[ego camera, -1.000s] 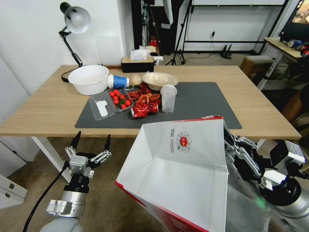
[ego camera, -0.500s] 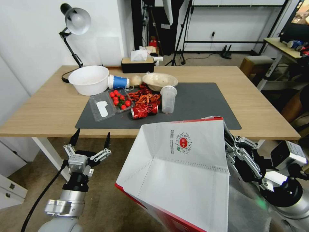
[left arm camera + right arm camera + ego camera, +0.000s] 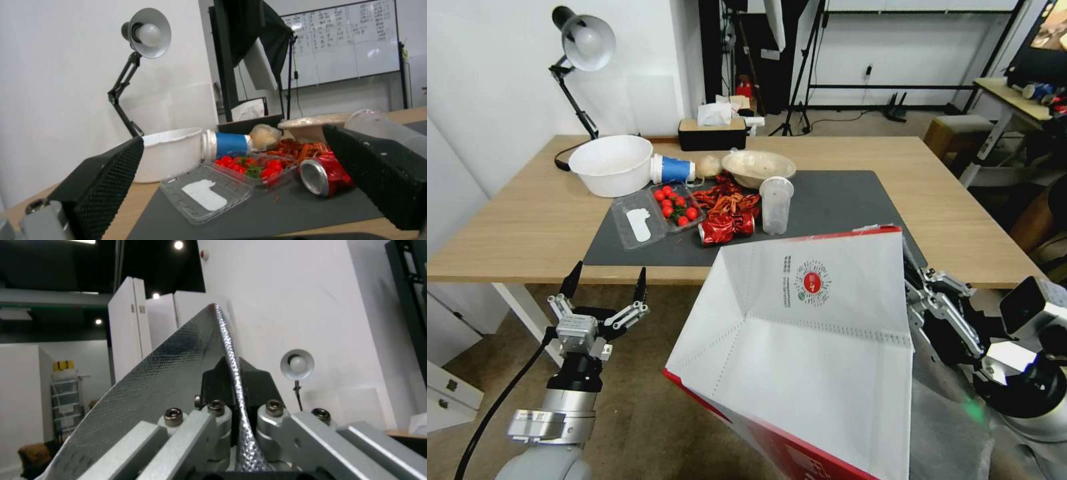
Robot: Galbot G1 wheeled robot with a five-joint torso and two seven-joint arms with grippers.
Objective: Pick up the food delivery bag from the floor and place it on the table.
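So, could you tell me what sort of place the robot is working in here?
Probably a lab or studio set up to look like an office: a whiteboard covered in writing, tripod stands and dark studio gear behind the light-wood table, plus a desk lamp.

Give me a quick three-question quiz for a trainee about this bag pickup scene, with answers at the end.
1. True or false: the bag already rests on the table.
2. Which end effector holds the bag? A) left B) right C) both
3. Fill in: the left end effector is held in front of the table's near edge with its fingers ____.

Key:
1. False. It is held in the air in front of the table's near edge.
2. B. The right end effector pinches the bag's wall; the right wrist view shows its silver lining between the fingers.
3. Open, with nothing between them.
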